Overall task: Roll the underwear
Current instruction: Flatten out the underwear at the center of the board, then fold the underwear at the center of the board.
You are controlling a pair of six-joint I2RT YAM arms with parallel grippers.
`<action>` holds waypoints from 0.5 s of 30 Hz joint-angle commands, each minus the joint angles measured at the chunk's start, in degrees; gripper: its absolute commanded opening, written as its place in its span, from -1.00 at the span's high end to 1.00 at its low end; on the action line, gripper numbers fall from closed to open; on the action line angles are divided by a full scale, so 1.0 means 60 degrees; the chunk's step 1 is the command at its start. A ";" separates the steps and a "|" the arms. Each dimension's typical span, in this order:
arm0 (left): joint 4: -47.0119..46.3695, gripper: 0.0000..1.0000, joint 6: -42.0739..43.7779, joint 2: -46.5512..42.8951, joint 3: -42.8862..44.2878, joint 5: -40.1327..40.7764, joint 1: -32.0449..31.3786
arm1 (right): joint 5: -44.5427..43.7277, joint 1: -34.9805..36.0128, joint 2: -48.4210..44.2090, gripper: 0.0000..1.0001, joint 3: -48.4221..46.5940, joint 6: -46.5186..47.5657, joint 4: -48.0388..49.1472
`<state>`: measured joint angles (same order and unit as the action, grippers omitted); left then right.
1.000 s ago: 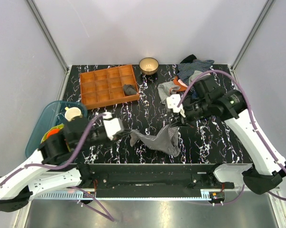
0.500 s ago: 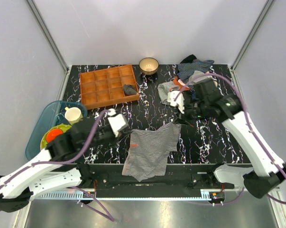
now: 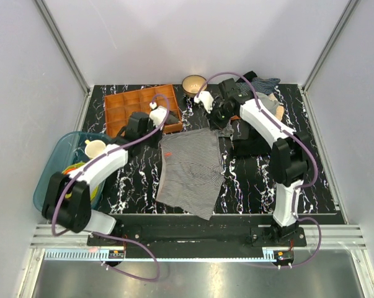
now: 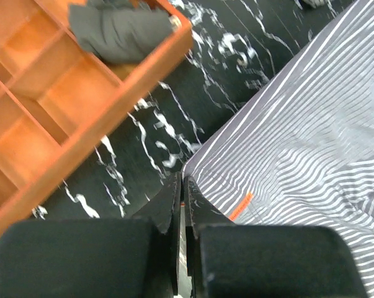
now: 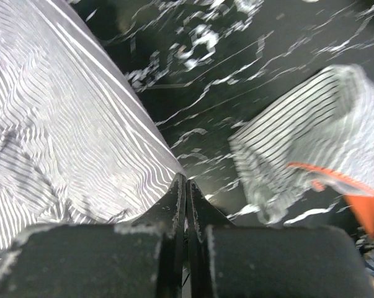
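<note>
The underwear point(image 3: 190, 171), finely grey-and-white striped with a small orange tag, is held spread out over the middle of the black marbled table. My left gripper point(image 3: 162, 138) is shut on its far left corner; the left wrist view shows the jaws point(image 4: 183, 181) pinched on the cloth's edge point(image 4: 298, 143). My right gripper point(image 3: 219, 127) is shut on the far right corner; the right wrist view shows the jaws point(image 5: 185, 178) closed on the edge of the cloth point(image 5: 69, 124).
An orange compartment tray point(image 3: 128, 115) holding a dark grey cloth bundle point(image 3: 170, 116) stands at the back left. A bowl point(image 3: 194, 84) and a blue-and-white striped garment point(image 3: 264, 84) are at the back. Another small striped cloth with orange trim point(image 5: 311, 143) lies beside my right gripper. A teal bin point(image 3: 50, 174) stands at the left.
Both arms have reached toward the back of the table, carrying the underwear with them. It has gone from hanging high above the table to spread out lower down between the two grippers.
</note>
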<state>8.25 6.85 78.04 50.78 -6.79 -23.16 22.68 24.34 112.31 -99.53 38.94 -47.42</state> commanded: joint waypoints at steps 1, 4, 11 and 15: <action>-0.1346 1.00 0.0469 0.1096 0.1305 -0.0378 0.0548 | -0.0512 -0.0101 0.0718 1.00 -0.1821 0.0044 0.0447; -0.1346 1.00 0.0557 0.1508 0.1628 -0.0466 0.0812 | -0.0469 -0.0145 0.1100 1.00 -0.2380 0.0043 0.0403; -0.1581 1.00 0.0864 0.1057 0.1278 -0.0392 0.0915 | 0.0422 -0.0131 0.0546 1.00 -0.2090 0.0029 0.0243; -0.1390 1.00 0.1333 0.0443 0.0592 -0.0816 0.0886 | 0.1710 -0.0043 -0.0099 1.00 -0.0951 0.0072 -0.0182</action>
<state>2.57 11.27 86.21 57.32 -8.62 -17.96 24.99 23.88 118.15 -110.19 38.94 -45.93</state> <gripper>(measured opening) 0.012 0.008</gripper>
